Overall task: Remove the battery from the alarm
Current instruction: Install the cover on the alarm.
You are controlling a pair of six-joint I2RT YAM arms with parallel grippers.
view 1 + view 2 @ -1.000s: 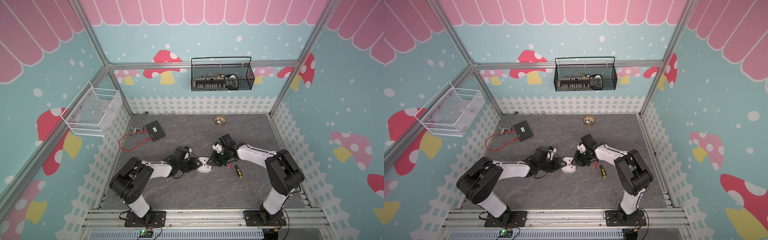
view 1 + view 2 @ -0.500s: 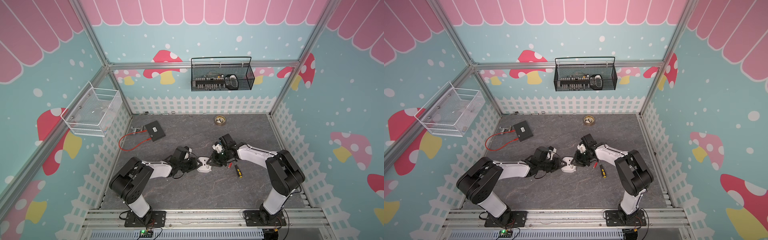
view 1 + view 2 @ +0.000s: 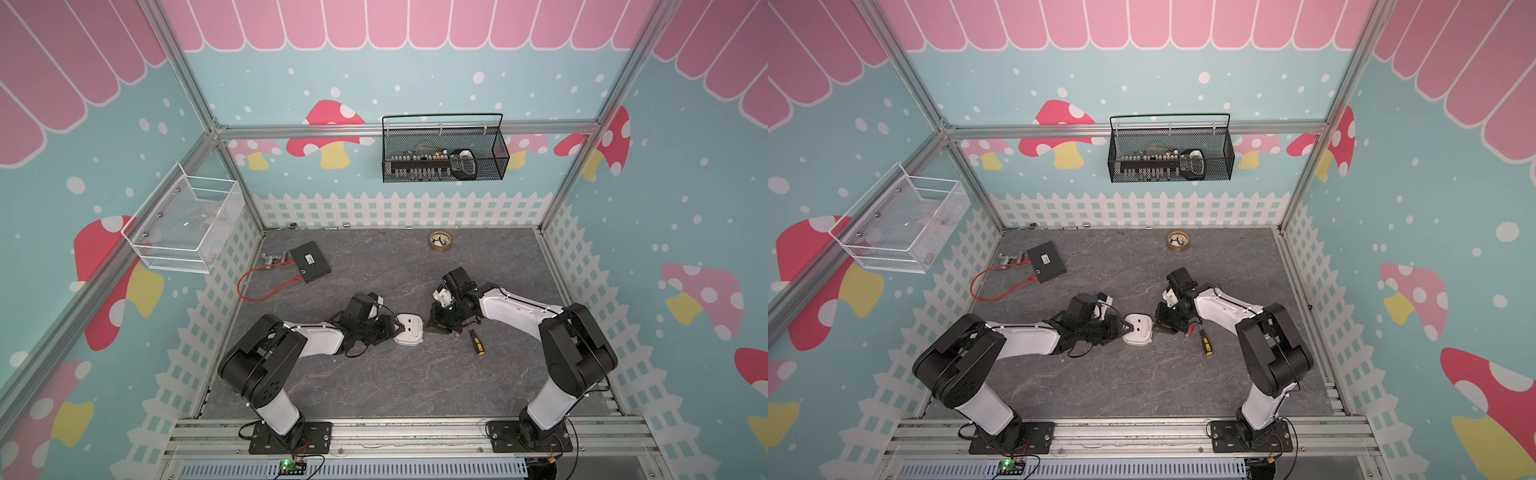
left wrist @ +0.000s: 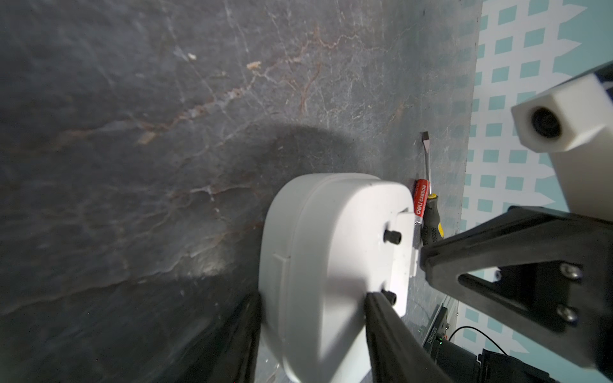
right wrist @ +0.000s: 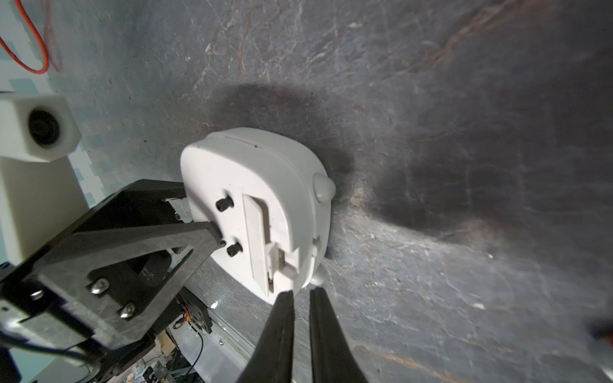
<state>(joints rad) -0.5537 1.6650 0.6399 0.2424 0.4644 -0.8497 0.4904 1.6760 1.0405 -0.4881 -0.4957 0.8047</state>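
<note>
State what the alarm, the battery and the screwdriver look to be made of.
The alarm: matte white moulded plastic, by its soft sheen and seam. The battery: probably a metal cell under a glossy red printed wrap. The screwdriver: grey steel-looking shaft, black-and-yellow handle, likely plastic or rubber.

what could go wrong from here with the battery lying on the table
The small red cylindrical battery lies loose beside the black-and-yellow-handled screwdriver, near the shut right hand; a sweep could roll it away. The left hand grips the white rounded-square plastic clock by one edge, so a nudge from the right hand might twist it loose.
</note>
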